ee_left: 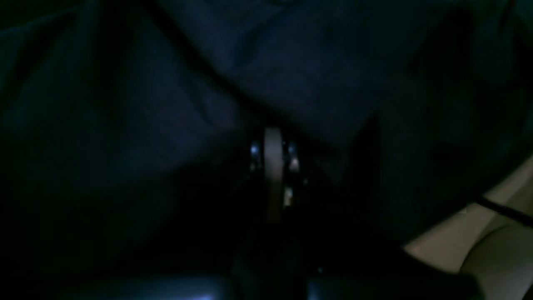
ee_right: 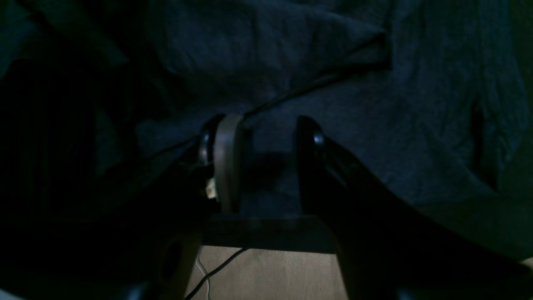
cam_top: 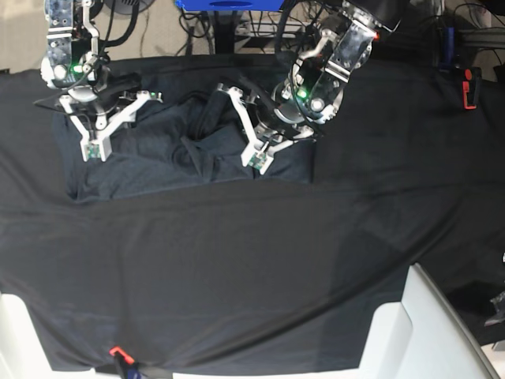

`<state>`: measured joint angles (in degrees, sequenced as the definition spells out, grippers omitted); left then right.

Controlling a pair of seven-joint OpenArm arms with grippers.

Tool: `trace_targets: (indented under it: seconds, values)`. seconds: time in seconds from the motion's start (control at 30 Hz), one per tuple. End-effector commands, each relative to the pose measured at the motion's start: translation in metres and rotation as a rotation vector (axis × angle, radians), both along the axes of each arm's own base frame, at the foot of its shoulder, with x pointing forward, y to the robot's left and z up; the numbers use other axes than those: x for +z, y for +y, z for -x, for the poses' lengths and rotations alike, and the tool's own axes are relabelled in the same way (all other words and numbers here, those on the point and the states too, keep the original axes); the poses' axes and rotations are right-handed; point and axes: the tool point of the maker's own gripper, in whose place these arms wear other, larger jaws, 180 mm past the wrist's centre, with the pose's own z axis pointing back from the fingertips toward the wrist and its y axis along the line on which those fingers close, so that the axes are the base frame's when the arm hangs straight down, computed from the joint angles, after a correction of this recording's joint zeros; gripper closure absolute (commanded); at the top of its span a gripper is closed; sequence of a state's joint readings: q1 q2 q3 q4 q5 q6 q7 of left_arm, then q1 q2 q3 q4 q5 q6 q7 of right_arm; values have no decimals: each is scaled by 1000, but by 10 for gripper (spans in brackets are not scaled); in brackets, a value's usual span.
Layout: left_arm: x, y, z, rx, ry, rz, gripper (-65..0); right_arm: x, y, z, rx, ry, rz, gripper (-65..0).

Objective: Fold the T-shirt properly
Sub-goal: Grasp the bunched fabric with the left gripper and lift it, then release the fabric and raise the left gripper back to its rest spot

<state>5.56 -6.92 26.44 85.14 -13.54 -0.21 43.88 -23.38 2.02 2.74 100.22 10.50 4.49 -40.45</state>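
The dark charcoal T-shirt (cam_top: 166,154) lies crumpled on the far left half of the table, bunched into folds in its middle. My left gripper (cam_top: 257,158) is down on the shirt's right part. In the left wrist view its fingers (ee_left: 272,166) are closed together where a fabric crease (ee_left: 200,62) runs into them. My right gripper (cam_top: 118,126) is open above the shirt's left part. In the right wrist view (ee_right: 266,133) its jaws stand spread with shirt fabric (ee_right: 270,50) and a hem edge (ee_right: 316,79) just beyond the tips.
The black table cloth (cam_top: 252,268) covers the table. White box-like pieces stand at the front right (cam_top: 410,324) and front left (cam_top: 16,332). A red clamp (cam_top: 469,87) sits at the far right edge and an orange clip (cam_top: 117,352) at the front edge.
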Motion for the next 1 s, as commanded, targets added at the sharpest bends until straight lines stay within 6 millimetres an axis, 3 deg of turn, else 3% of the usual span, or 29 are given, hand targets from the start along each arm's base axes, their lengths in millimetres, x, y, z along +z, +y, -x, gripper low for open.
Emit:
trace_targets:
  seconds: [0.0,0.27,0.47,0.63,0.83,0.9,0.97]
  values:
    - [12,-11,-15,0,-44,36,0,7,-1,-7,-1,-35,2,-203]
    - [30,-41,-48,4,-87,90,0,2,-3,-4,0,-18,5,-203]
    - [24,-65,-68,5,-59,106,0,-13,-4,5,-5,25,3,-203]
    - [36,-93,-88,-36,-110,169,0,-12,-5,4,-6,4,4,-203]
    - [58,-90,-106,-27,-175,183,0,3,18,5,119,-38,-33,-203]
    - [68,-74,-112,-25,-222,165,0,12,31,9,194,-46,-48,-203]
    - [70,-55,-103,-20,-244,148,0,17,54,18,289,-10,-62,-203]
